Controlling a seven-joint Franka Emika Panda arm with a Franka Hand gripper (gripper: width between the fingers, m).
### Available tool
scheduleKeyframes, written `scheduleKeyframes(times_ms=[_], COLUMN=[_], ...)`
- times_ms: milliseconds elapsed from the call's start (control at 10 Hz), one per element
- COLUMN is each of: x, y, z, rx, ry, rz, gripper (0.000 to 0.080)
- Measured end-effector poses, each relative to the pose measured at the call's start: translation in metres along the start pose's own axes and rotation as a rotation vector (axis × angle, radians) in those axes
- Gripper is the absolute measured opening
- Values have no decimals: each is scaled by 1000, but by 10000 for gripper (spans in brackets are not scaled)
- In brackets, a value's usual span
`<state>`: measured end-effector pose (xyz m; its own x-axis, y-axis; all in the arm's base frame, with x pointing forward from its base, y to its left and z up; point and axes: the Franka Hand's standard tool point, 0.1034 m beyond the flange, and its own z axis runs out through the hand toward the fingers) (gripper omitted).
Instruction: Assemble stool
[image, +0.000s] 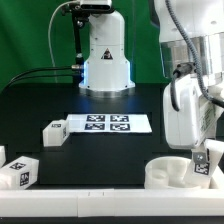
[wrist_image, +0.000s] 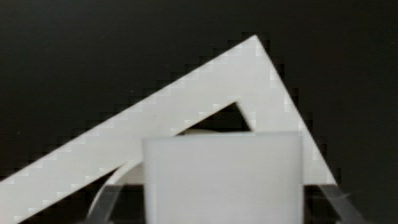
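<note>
**Exterior view, lower right of the frame.** The arm reaches down over the black counter (image: 100, 150). Its fingers (wrist_image: 125, 197) are clamped on the held leg (image: 205, 165), a white block that fills the gap between them and touches both. This leg hangs at the right edge of the round seat (image: 170, 173); contact cannot be told. A second leg (image: 55, 131) and a third leg (image: 18, 172) lie at lower left. The marker board (image: 108, 123) lies at centre.

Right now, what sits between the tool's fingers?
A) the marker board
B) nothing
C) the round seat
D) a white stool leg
D: in the wrist view a blocky white leg fills the gap between the fingers of the tool, which are closed against its sides.
</note>
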<state>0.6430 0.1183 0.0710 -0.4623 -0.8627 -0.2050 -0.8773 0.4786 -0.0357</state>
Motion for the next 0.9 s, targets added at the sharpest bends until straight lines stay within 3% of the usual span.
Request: scheduleKeyframes(times_ms=[100,200,300,400,600,900], x=[-1,-1,-2,-7,-18,-15], y=[1,1,2,2,2,1], z=[1,1,0,-9,-28,-26], rx=[-2,-3,-13,-30,-31,-30], ry=[-3,-2,2,-1,-20,-19], rz=[1,-13,-93,-219,-573,-771], gripper=[415,549,549,628,643,649])
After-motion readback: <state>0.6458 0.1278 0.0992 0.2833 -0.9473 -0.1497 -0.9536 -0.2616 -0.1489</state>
